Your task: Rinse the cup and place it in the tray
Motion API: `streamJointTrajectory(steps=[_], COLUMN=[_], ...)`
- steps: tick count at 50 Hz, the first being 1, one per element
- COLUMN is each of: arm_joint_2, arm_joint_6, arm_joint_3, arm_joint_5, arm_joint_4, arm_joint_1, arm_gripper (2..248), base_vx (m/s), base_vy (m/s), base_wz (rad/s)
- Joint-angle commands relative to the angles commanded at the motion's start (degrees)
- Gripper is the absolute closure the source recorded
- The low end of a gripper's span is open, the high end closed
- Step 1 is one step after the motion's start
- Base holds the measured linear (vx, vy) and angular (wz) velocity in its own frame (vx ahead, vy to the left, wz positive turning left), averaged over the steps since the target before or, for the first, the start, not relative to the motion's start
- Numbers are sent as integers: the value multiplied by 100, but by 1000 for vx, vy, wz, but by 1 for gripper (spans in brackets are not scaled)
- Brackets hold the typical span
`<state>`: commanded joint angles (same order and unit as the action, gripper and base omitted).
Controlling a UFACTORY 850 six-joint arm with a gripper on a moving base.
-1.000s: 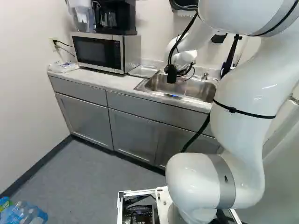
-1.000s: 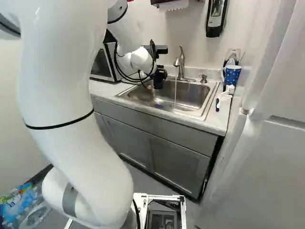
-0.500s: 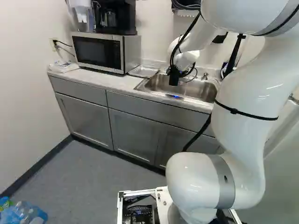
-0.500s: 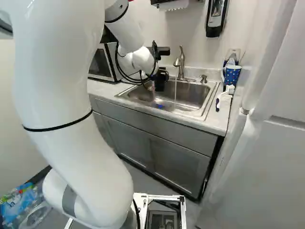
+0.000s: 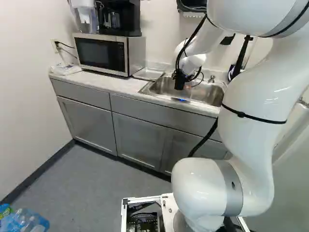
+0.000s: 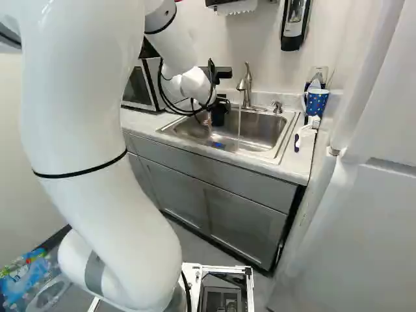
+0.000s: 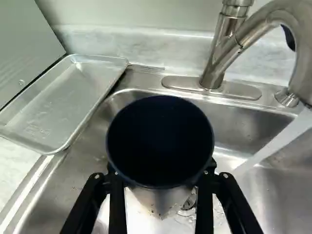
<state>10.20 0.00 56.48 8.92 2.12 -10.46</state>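
Observation:
Over the left part of the sink (image 6: 263, 133), my gripper (image 6: 220, 113) hangs at the end of the arm. In the wrist view the gripper (image 7: 162, 181) is shut on the dark blue cup (image 7: 161, 139), with one finger at each side. The cup's dark mouth faces the camera; its inside is too dark to make out. Water (image 7: 275, 141) runs from the faucet (image 7: 217, 61) into the sink beside the cup, apart from it. The metal tray (image 7: 63, 105) lies on the counter beside the sink, with nothing on it.
A microwave (image 5: 101, 53) stands beside the tray, a coffee maker (image 5: 118, 17) on top of it. At the sink's other side are a patterned blue cup (image 6: 316, 101) and a white brush (image 6: 308, 130). A soap dispenser (image 6: 294, 23) hangs on the wall.
Over the last second my gripper has shifted slightly right in both base views, carrying the cup; it has hardly moved in the last half second. The base has stayed put.

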Motion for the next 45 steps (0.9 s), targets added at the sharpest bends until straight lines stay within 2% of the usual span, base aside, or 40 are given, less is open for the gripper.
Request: streamJointTrajectory(steps=[28,45], arm_joint_2=[-47,-34], arm_joint_6=[0,0], arm_joint_3=[-431,-648], arm_joint_5=[537,1014], arm_joint_4=[0,0], arm_joint_1=[-43,-66], arm_gripper=[125,125], base_vx=[0,0], base_vy=[0,0], base_wz=[0,0])
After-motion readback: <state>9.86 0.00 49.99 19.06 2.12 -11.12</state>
